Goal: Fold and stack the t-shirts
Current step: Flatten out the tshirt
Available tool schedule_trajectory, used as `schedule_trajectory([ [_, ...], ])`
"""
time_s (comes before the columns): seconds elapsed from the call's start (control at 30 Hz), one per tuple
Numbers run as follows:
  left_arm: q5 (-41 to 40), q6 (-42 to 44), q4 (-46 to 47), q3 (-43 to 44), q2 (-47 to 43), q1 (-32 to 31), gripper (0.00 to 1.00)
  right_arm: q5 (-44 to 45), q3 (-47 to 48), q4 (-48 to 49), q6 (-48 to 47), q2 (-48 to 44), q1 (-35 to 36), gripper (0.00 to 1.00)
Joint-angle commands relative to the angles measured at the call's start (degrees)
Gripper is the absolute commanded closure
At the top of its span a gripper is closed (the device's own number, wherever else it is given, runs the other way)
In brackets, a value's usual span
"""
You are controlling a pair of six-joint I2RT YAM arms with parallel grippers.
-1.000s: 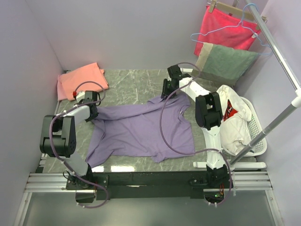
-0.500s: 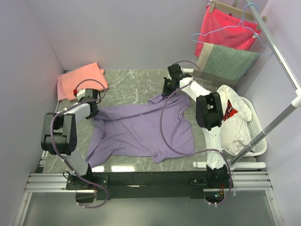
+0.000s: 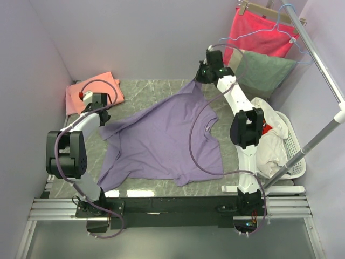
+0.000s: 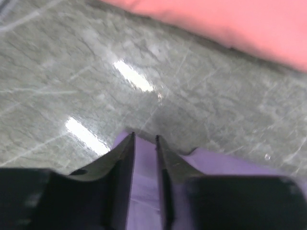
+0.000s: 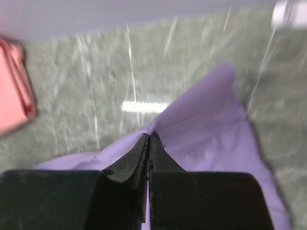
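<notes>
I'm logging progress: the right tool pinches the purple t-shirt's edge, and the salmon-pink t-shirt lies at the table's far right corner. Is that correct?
Not quite. The salmon-pink t-shirt lies at the table's far left corner, as the top external view shows. The rest holds: the right tool pinches the purple t-shirt's edge.

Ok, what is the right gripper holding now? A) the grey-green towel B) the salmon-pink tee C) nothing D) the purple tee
D: the right gripper is shut on a peaked fold of the purple tee, as the right wrist view shows.
</notes>
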Motion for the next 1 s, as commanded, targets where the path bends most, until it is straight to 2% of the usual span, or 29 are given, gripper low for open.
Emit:
schedule_trajectory([
  [0.0, 6.32, -0.2, 2.67, -3.32, -1.72, 0.0, 0.59, 0.28, 8.53, 2.63, 1.57, 4.36, -1.76, 1.0],
  [0.13, 10.74, -0.38, 3.47, -5.35, -2.95, -0.43, 0.5, -1.21, 13.28, 7.36, 4.92, 9.63, -3.16, 1.0],
  [0.3, 8.37, 0.5, 2.33, -7.01, -5.85, -4.64, 0.35, -2.71, 13.03, 9.92, 7.21, 11.4, -3.43, 1.0],
  [0.47, 11.27, -0.38, 5.57, -8.25, -5.5, -5.0, 0.35, -3.5, 10.48, 10.36, 7.12, 10.44, -3.43, 1.0],
  [0.53, 11.01, -0.29, 5.93, -7.81, -4.63, -5.0, 0.44, -3.67, 9.52, 10.01, 6.86, 9.74, -3.43, 1.0],
  [0.6, 9.69, -0.2, 5.58, -6.76, -2.61, -5.0, 0.46, -3.68, 8.9, 9.84, 6.33, 9.21, -3.43, 1.0],
  [0.8, 8.19, -1.87, 7.07, -6.93, 0.48, -5.0, 0.41, -4.29, 5.56, 10.27, 5.98, 6.84, -3.34, 1.0],
  [0.97, 8.9, -3.45, 8.99, -6.76, 2.23, -4.74, 0.43, -4.9, 4.5, 9.66, 5.45, 7.01, -3.52, 1.0],
])
